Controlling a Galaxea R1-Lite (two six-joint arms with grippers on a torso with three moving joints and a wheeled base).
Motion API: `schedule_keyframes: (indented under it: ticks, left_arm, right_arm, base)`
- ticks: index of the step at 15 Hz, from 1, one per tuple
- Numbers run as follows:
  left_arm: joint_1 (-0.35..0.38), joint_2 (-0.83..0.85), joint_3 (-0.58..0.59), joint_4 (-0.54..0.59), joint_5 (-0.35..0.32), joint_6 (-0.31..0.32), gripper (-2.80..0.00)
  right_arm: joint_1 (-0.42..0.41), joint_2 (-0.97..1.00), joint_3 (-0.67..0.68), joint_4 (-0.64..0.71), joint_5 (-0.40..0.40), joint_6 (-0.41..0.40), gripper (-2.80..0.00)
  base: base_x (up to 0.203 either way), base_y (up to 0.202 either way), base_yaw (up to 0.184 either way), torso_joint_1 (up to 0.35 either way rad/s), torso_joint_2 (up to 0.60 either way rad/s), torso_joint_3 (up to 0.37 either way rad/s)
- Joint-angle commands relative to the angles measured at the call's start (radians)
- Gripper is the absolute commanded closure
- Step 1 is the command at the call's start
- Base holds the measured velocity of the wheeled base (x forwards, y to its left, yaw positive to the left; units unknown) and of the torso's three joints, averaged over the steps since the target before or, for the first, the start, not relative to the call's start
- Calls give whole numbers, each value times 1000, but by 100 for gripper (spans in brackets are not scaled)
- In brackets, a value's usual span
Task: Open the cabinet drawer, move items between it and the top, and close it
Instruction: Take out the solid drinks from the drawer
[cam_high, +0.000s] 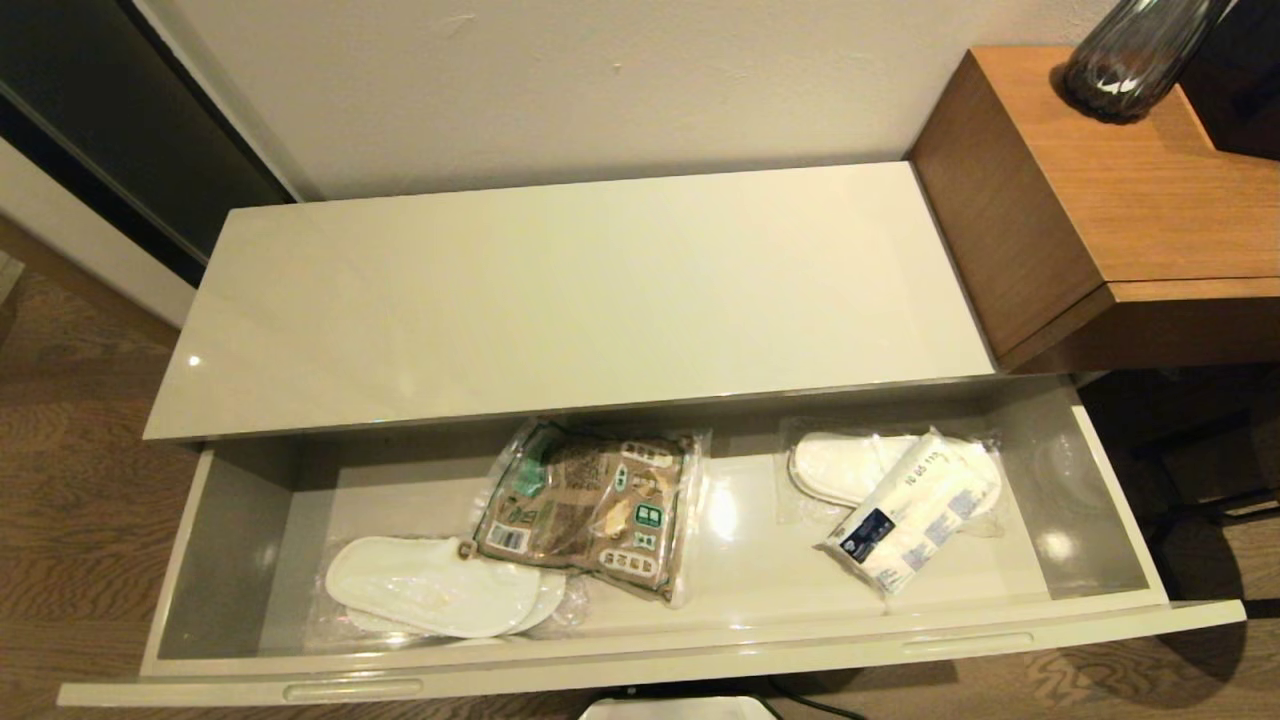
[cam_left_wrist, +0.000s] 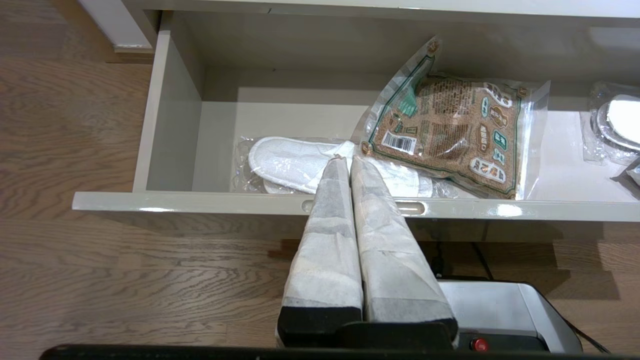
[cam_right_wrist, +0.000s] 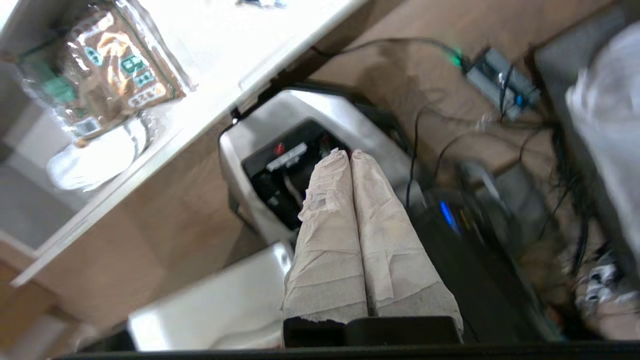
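Note:
The cream cabinet drawer (cam_high: 640, 668) stands pulled out below the bare glossy top (cam_high: 560, 290). Inside lie the snack bag (cam_high: 590, 510) with its green band near the middle and the white tissue pack (cam_high: 915, 525) with a dark blue label at the right, resting on wrapped slippers. Neither arm shows in the head view. My left gripper (cam_left_wrist: 347, 159) is shut and empty, in front of the drawer's front panel (cam_left_wrist: 200, 202), its tips pointing at the left slippers beside the snack bag (cam_left_wrist: 450, 132). My right gripper (cam_right_wrist: 346, 154) is shut and empty, low over the robot base, away from the drawer; the snack bag (cam_right_wrist: 107, 55) shows far off.
Wrapped white slippers lie at the drawer's left (cam_high: 430, 590) and right (cam_high: 850, 465). A taller brown wooden desk (cam_high: 1110, 190) with a dark glass vase (cam_high: 1130, 55) adjoins the cabinet on the right. Cables and a device (cam_right_wrist: 500, 75) lie on the wooden floor.

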Motion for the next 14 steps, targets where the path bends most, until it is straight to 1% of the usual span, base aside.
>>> schedule_keyframes:
  ticks: [1, 2, 3, 5, 6, 7, 8, 9, 10, 11, 14]
  left_arm:
    - [0, 0, 0, -1, 0, -1, 0]
    - [0, 0, 0, -1, 0, -1, 0]
    - [0, 0, 0, -1, 0, -1, 0]
    - [0, 0, 0, -1, 0, -1, 0]
    - [0, 0, 0, -1, 0, -1, 0]
    - [0, 0, 0, -1, 0, -1, 0]
    - [0, 0, 0, -1, 0, -1, 0]
    - [0, 0, 0, -1, 0, -1, 0]
    - [-1, 0, 0, -1, 0, -1, 0]
    - [0, 0, 0, -1, 0, -1, 0]
    - [0, 0, 0, -1, 0, -1, 0]
  right_arm:
    - [-156, -153, -75, 85, 74, -59, 0]
    - [-223, -233, -66, 91, 111, -133, 0]
    - [-256, -322, -32, 94, 131, -202, 0]
    - [-278, -547, 93, 86, 148, -313, 0]
    - [-284, -660, 186, 48, 143, -375, 0]
    - [-289, -740, 260, -6, 119, -421, 0]
    - [-293, -791, 365, -113, 89, -469, 0]
    - [-296, -808, 458, -296, 70, -505, 0]
    - [-298, -805, 552, -514, 64, -534, 0]
    - [-300, -804, 674, -716, 66, -571, 0]
    - [-302, -802, 1062, -1230, 72, -686, 0]
  base:
    - [0, 0, 0, 0, 0, 0]
    - [0, 0, 0, 0, 0, 0]
    - [0, 0, 0, 0, 0, 0]
    - [0, 0, 0, 0, 0, 0]
    - [0, 0, 0, 0, 0, 0]
    - [0, 0, 0, 0, 0, 0]
    - [0, 0, 0, 0, 0, 0]
    - [0, 0, 0, 0, 0, 0]
    - [0, 0, 0, 0, 0, 0]
    - [0, 0, 0, 0, 0, 0]
    - [0, 0, 0, 0, 0, 0]
